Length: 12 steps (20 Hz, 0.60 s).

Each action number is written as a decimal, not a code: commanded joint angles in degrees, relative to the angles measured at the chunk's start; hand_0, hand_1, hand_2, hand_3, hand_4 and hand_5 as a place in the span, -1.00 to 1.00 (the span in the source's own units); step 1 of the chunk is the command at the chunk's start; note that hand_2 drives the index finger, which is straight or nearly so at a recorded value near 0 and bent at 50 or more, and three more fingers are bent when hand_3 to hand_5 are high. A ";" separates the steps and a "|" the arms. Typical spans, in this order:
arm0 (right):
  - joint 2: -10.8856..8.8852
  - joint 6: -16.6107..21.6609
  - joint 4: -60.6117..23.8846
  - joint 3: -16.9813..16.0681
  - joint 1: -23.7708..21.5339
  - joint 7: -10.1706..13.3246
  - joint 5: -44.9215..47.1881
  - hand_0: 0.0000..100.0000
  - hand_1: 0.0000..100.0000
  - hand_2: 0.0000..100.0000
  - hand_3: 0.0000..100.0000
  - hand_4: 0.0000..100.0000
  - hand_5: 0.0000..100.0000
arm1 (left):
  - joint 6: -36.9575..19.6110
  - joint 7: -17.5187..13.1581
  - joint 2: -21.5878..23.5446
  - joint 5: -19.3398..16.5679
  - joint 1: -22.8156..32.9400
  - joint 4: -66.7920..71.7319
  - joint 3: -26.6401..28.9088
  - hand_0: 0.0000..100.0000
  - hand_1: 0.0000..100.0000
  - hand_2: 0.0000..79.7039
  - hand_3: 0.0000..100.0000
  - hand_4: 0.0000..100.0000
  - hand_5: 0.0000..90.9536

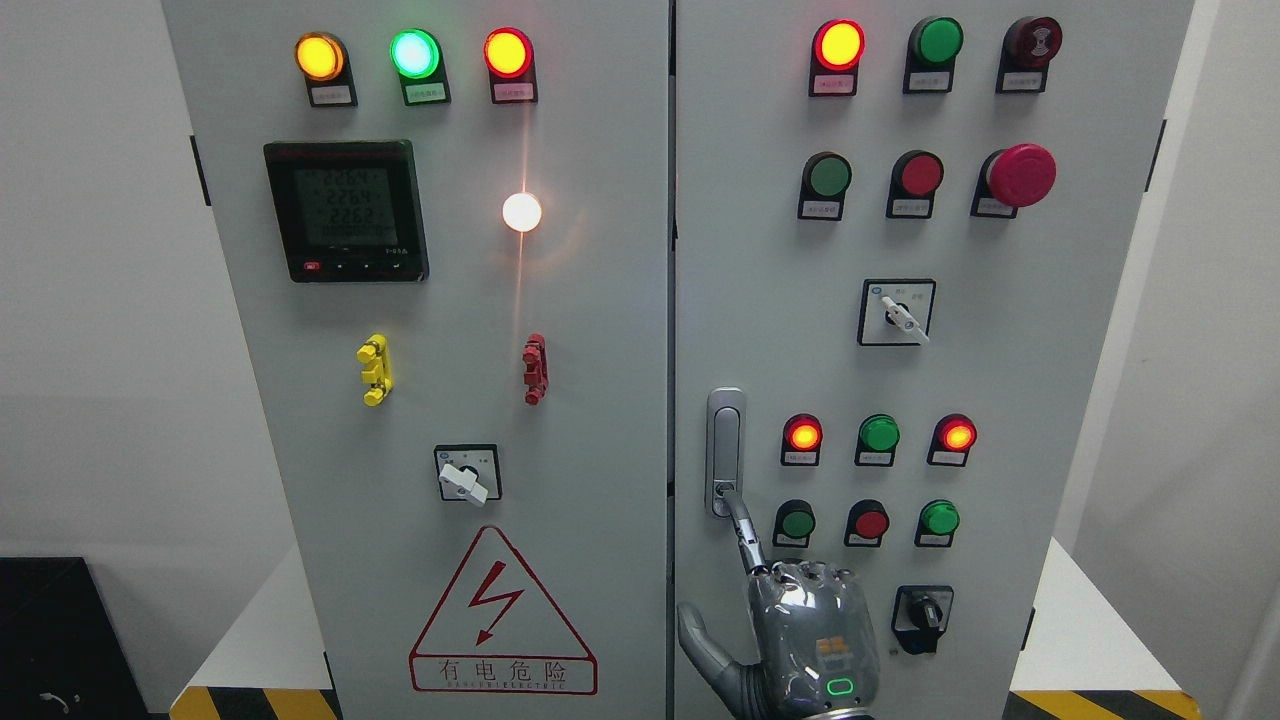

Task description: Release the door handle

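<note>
One hand point(812, 640) is seen at the bottom edge, right of the middle; the side from which its arm enters cannot be told. Its index finger point(742, 525) is stretched upward, the tip touching or nearly touching the lower end of the door handle point(725, 450), while the thumb is held apart to the left and nothing is grasped. The handle is mounted upright at the left edge of the right cabinet door point(1050, 400), beside lit indicator lamps point(803, 434).
</note>
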State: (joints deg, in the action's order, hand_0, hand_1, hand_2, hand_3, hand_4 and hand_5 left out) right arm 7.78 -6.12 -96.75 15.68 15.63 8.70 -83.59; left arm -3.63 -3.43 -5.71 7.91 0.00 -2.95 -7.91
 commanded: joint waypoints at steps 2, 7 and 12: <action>0.04 0.06 1.48 0.58 -0.16 0.01 0.00 -0.33 -0.66 -1.00 1.00 0.97 1.00 | 0.03 0.00 0.00 0.00 1.05 -0.04 0.00 -0.76 0.11 -1.00 -1.00 -1.00 -1.00; 0.04 0.15 1.56 0.58 -0.25 0.01 0.00 -0.33 -0.66 -1.00 1.00 0.97 1.00 | 0.03 0.00 0.00 0.00 1.05 -0.04 0.00 -0.76 0.11 -1.00 -1.00 -1.00 -1.00; 0.04 0.15 1.56 0.58 -0.69 -0.08 0.00 -0.33 -0.66 -1.00 1.00 0.98 1.00 | 0.03 0.00 0.00 0.00 1.05 -0.04 0.00 -0.76 0.11 -1.00 -1.00 -1.00 -1.00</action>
State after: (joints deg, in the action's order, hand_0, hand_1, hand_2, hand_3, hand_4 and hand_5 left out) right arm 7.80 -6.19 -96.93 16.01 15.24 8.64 -83.58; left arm -3.63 -3.43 -5.71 7.91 0.00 -2.95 -7.91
